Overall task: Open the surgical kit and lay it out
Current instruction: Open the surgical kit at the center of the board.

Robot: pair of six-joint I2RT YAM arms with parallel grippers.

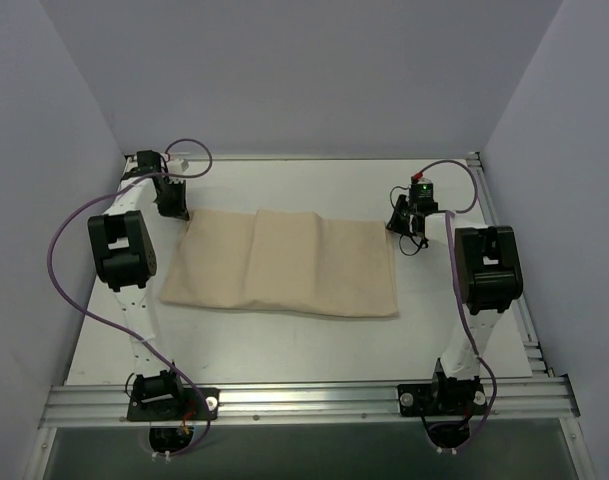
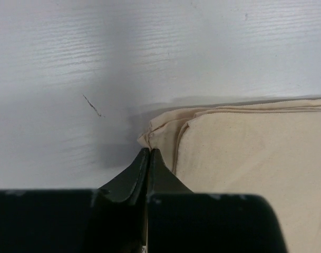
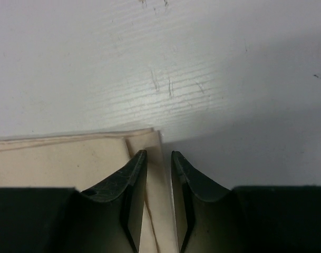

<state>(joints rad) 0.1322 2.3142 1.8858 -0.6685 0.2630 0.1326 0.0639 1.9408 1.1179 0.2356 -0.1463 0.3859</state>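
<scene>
- Fingers first: left gripper (image 2: 148, 154) has its tips pressed together right at the wrap's far-left corner, and whether a ply is pinched between them I cannot tell; right gripper (image 3: 158, 155) has its tips parted, straddling the wrap's far-right edge, nothing clamped yet.
- Table (image 1: 284, 345), white and faintly scratched, carries the whole scene, with the wrap lying near its middle.
- Beige cloth wrap (image 1: 284, 262) sits flat as a wide folded bundle, long side running left to right, soft creases down its face. No tray, instruments or packets show; whatever it holds is hidden inside.
- Left arm (image 1: 122, 245) stands just off the wrap's left edge, right arm (image 1: 487, 265) just off its right edge.
- Layered plies fan out at the wrap's far-left corner, stacked edges clearly visible.
- Handling, by my reading: soft, limp, light cloth that will drape and drag. Best hold is the loose top ply at a far corner, peeled outward gently so hidden contents don't slide.
</scene>
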